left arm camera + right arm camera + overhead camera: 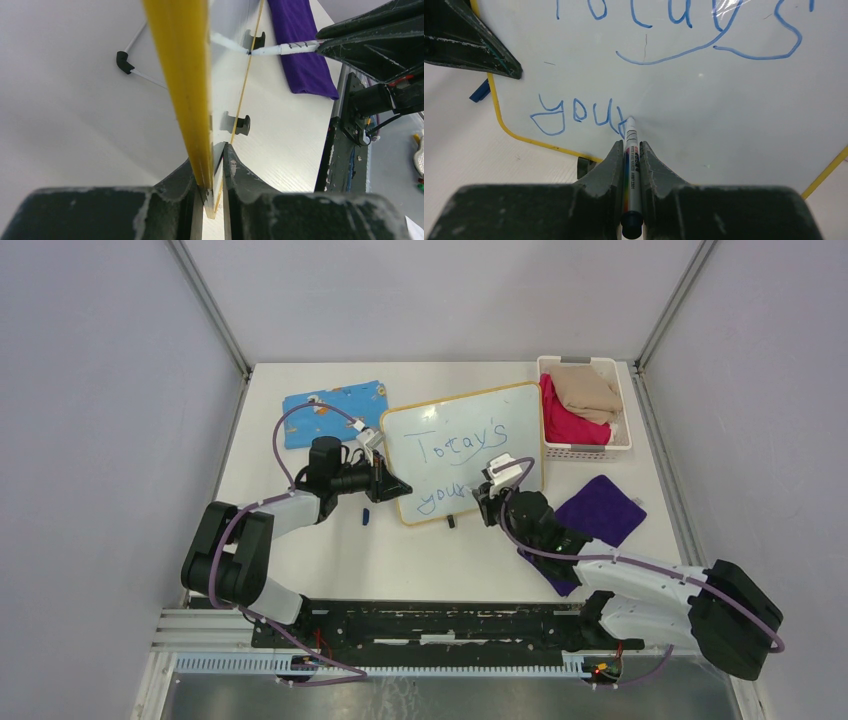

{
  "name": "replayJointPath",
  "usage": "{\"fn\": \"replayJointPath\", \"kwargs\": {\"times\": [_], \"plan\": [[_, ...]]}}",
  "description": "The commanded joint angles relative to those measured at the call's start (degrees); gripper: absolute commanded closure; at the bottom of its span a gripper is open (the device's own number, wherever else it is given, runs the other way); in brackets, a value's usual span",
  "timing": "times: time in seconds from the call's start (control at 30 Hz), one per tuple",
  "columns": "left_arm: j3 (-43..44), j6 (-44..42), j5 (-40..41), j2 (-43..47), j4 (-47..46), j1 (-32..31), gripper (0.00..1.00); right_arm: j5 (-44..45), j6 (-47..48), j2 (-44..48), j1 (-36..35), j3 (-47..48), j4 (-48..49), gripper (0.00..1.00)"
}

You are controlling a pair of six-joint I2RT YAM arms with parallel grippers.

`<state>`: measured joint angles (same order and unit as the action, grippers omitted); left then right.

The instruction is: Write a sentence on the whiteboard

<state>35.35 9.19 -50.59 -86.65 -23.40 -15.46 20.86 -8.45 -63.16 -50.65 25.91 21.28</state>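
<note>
**Marker tip at the end of line two; unwritten board lies to its right.**
The right gripper [629, 146] is closed on the marker [630, 131], whose tip touches the whiteboard [455, 468] just after "you" in the sentence [574, 112]. The left gripper [212, 157] is clamped on the board's left rim at mid-worktop [430, 560]. Judged from this, the remaining words run rightward along the board's long axis, nearer the right arm.
</note>
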Motion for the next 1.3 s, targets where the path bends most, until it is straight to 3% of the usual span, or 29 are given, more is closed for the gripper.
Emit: {"fn": "replayJointPath", "kwargs": {"times": [0.0,0.27,0.5,0.8,1.27], "plan": [[-0.4,-6.2,4.2,-1.6,6.6,-1.3,0.80,4.1,1.2,1.4,2.3,1.6,0.7,1.00],[-0.3,-6.1,4.2,-1.6,6.7,-1.4,0.80,2.9,0.5,3.5,2.8,0.4,0.0,1.00],[-0.4,-6.2,4.3,-1.5,6.7,-1.4,0.80,-0.4,1.6,14.6,2.7,1.9,-4.6,1.00],[-0.2,-6.1,4.5,-1.7,6.8,-1.4,0.80,8.7,4.6,27.2,2.8,-5.8,-6.1,1.00],[-0.1,-6.0,4.7,-2.0,6.8,-1.4,0.80,4.2,1.0,15.0,2.8,-4.7,3.8,1.00]]}}
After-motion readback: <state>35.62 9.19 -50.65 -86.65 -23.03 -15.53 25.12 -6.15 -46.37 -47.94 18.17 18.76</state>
